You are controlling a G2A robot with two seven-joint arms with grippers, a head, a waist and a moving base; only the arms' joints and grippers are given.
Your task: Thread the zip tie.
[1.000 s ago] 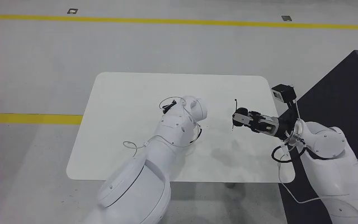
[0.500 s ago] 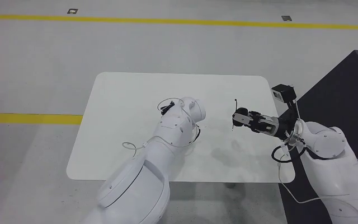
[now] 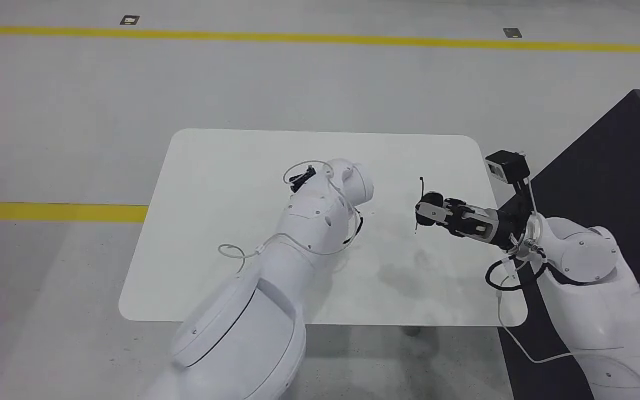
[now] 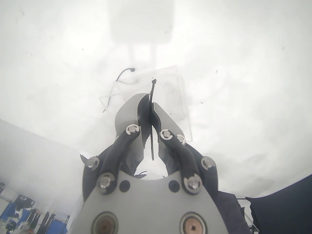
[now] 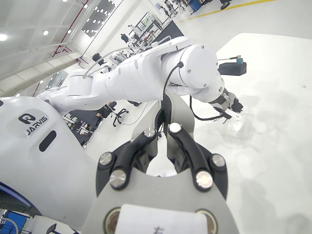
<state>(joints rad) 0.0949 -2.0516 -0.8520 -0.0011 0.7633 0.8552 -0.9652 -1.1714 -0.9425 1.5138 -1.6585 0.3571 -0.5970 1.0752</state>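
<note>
My left gripper (image 4: 149, 98) is shut on a thin black zip tie (image 4: 153, 88) that stands upright between its fingers, head end out front. It hangs over a clear plastic box (image 4: 181, 93) on the white table, where another black zip tie (image 4: 123, 74) lies. In the right wrist view the left gripper (image 5: 231, 113) hovers just above that box (image 5: 240, 127). My right gripper (image 3: 421, 212) is held over the table's right half, shut on a second black zip tie (image 3: 420, 188) that sticks out on both sides. The left arm's wrist (image 3: 345, 190) hides its gripper from above.
The white table (image 3: 230, 200) is bare on its left half and along the front edge. A black surface (image 3: 600, 160) borders the table at the right. The two grippers are a short gap apart.
The left arm's wrist has shifted slightly toward the table's far side and to the right. The right arm and its zip tie have stayed put.
</note>
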